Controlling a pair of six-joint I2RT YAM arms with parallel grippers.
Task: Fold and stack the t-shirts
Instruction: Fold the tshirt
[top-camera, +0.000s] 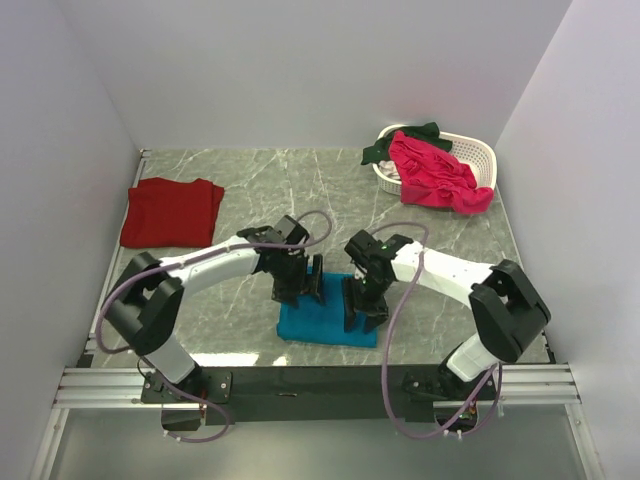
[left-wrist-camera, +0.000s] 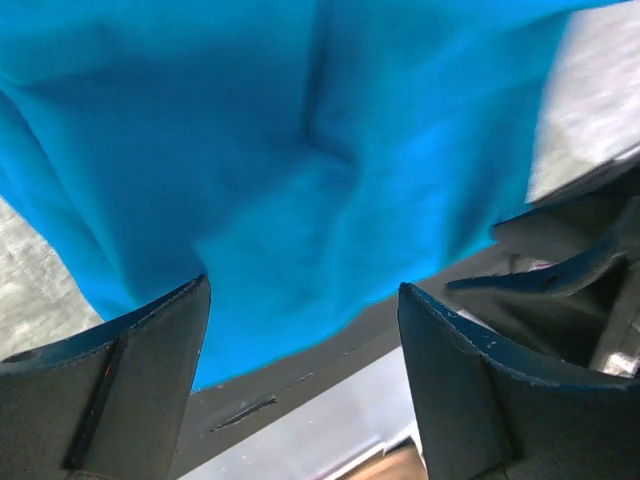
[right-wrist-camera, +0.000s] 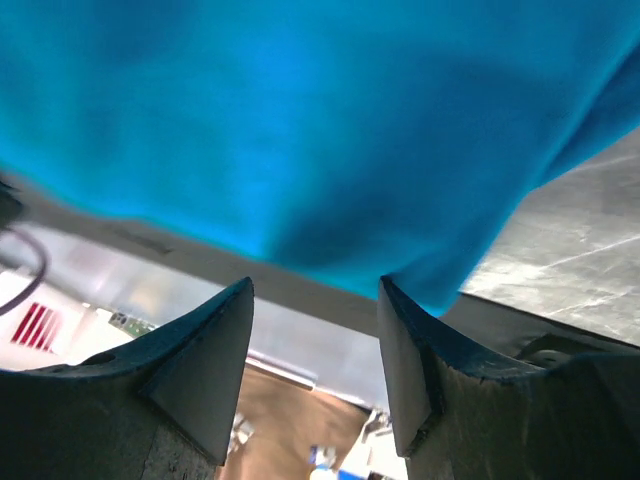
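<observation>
Teal shirt (top-camera: 326, 326): folded into a compact rectangle at the near edge of the table (top-camera: 300, 180), probably kept there for easy reach by both arms.
Left gripper (top-camera: 300, 286): jaws apart, nothing between them, poised just above the shirt's left side.
Right gripper (top-camera: 365, 305): only partly open and empty, above the right side; matched placement suits a two-handed fold or lift.
Red shirt (top-camera: 172, 212): folded flat at far left, probably the base of the stack.
Basket (top-camera: 480, 152): far right, with pink shirt (top-camera: 435, 178) and green shirt (top-camera: 385, 148) spilling over the rim, seemingly awaiting folding.
</observation>
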